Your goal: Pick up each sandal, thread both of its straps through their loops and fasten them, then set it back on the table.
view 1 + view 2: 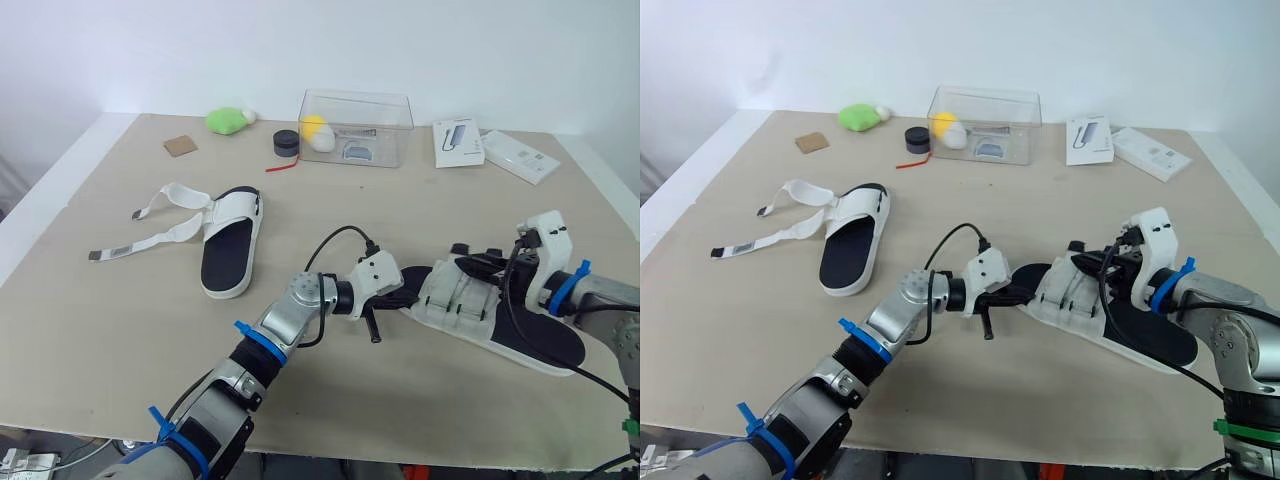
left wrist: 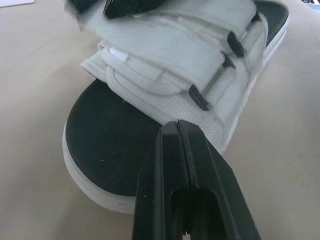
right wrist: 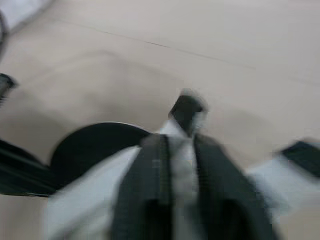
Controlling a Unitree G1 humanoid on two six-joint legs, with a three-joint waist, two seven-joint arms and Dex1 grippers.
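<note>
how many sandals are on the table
2. One sandal lies on the left side of the table, its straps loose and spread out. The other sandal is at the front right, with its straps across it.

Visible between the right gripper's (image 3: 181,145) blurred fingers (image 3: 150,190) is a white strip, probably a sandal strap (image 3: 183,165); the dark lump (image 3: 187,107) past their tips is unreadable.

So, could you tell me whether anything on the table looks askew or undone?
The left sandal lies with both straps loose, splayed across the table to its left. On the right sandal they lie folded over its upper. Nothing looks spilled or damaged.
</note>
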